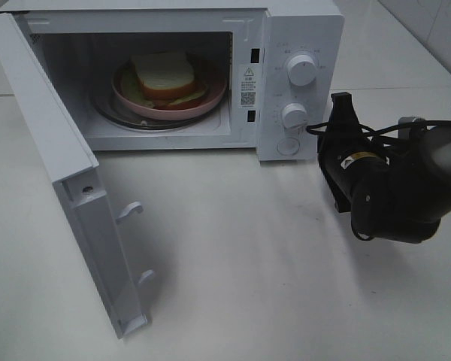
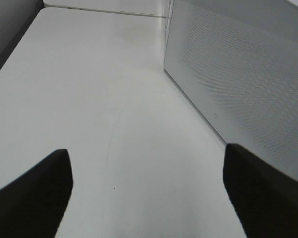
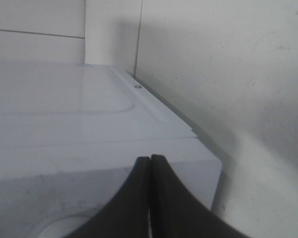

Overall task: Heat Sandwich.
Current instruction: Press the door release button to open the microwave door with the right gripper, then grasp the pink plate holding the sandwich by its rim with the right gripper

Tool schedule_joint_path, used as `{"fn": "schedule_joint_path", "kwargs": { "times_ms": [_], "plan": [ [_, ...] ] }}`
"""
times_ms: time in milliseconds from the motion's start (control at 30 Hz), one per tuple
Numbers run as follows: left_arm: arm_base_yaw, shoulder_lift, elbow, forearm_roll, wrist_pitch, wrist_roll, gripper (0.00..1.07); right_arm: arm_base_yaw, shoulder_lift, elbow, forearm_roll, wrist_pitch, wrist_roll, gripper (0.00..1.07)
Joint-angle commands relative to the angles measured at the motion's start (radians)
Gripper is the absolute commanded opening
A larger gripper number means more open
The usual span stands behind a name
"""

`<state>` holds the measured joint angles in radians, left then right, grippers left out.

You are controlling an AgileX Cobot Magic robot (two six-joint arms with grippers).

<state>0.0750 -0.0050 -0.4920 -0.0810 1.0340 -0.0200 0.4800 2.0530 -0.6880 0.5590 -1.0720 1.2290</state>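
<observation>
Jaws wide on left gripper, pressed together on right gripper. Upper left, sandwich sits inside the microwave; shutting the door and heating probably remain.

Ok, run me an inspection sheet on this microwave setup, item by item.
Surface: white table, bare in front of the microwave.
Job's things: sandwich on a pink plate inside the microwave; door swung fully open.
Clutter: nothing seen.
Grippers: left gripper has its jaws wide open and empty, over bare table beside the microwave's side wall; right gripper has its jaws shut and empty, next to the knobs.
Cables: black cable looped at the right arm, close to the control panel.
Surroundings: white tiled wall behind.
</observation>
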Motion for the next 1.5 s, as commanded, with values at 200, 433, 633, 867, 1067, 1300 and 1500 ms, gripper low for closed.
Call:
{"fn": "schedule_joint_path", "kwargs": {
  "times_ms": [200, 433, 633, 867, 1067, 1300, 1500],
  "plan": [
    [0.002, -0.018, 0.002, -0.006, -0.001, 0.0, 0.76, 0.0, -0.095, 0.113, -0.038, -0.002, -0.088, 0.01],
    [0.002, -0.018, 0.002, -0.006, -0.001, 0.0, 0.76, 0.0, -0.196, 0.183, -0.1, 0.022, -0.248, 0.02],
    [0.002, -0.018, 0.002, -0.006, -0.001, 0.0, 0.76, -0.002, -0.341, 0.2, -0.19, 0.232, -0.527, 0.03],
    [0.002, -0.018, 0.002, -0.006, -0.001, 0.0, 0.76, -0.002, -0.461, 0.2, -0.19, 0.495, -0.685, 0.04],
    [0.002, -0.018, 0.002, -0.006, -0.001, 0.0, 0.76, -0.002, -0.546, 0.185, -0.277, 0.772, -0.844, 0.04],
    [0.002, -0.018, 0.002, -0.006, -0.001, 0.0, 0.76, -0.003, -0.568, 0.061, -0.414, 1.109, -0.943, 0.04],
    [0.002, -0.018, 0.002, -0.006, -0.001, 0.0, 0.76, -0.003, -0.569, -0.157, -0.642, 1.543, -0.978, 0.05]
  ]
}}
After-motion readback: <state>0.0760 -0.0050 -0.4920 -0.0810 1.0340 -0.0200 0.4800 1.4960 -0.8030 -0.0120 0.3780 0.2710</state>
